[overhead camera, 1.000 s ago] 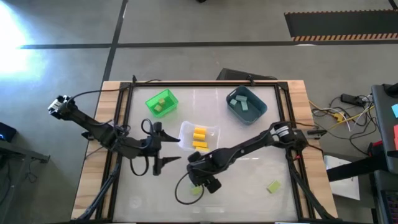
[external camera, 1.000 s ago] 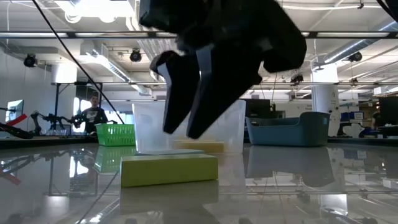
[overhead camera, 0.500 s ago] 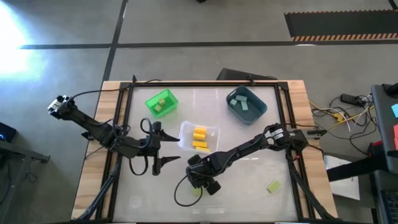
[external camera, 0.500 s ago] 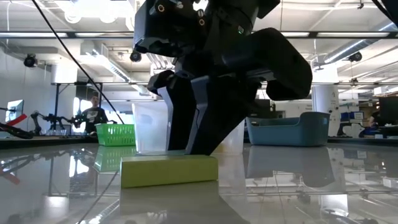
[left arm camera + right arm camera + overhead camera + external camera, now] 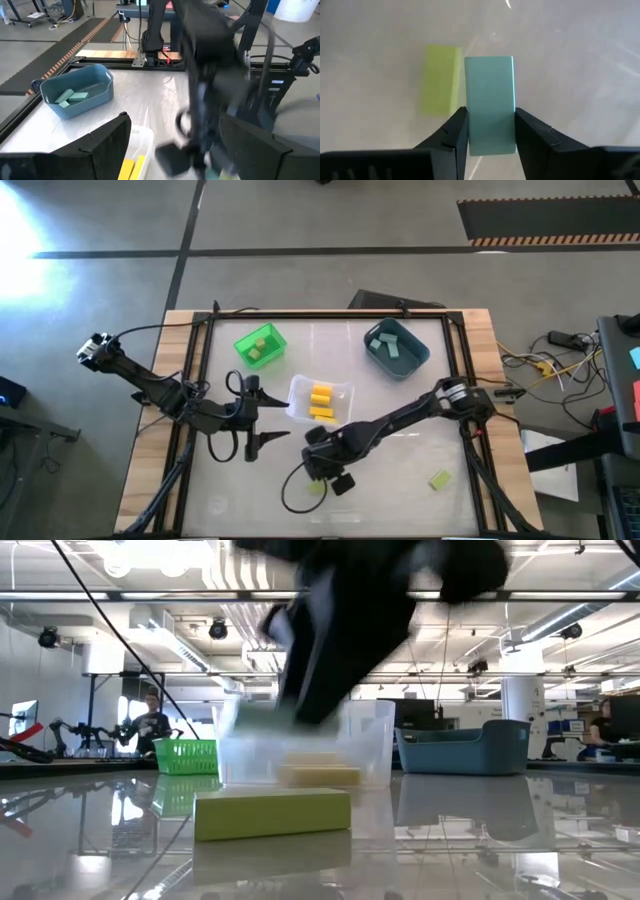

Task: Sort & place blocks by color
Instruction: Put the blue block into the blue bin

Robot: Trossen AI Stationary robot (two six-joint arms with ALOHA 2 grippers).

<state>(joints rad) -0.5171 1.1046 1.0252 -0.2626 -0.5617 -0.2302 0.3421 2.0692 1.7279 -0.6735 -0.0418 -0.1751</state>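
This was a robotics lab or open industrial workspace. Exposed ceiling ducts (image 5: pixel 150 635) and strip lights ran overhead, a person (image 5: pixel 150 725) stood among distant equipment stands, and hazard-striped matting (image 5: pixel 545 222) lay on the concrete floor (image 5: pixel 300 215).

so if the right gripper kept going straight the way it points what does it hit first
Probably the bare table. The right gripper is shut on a pale teal block and points down at it; the light green block lies just beside that line.
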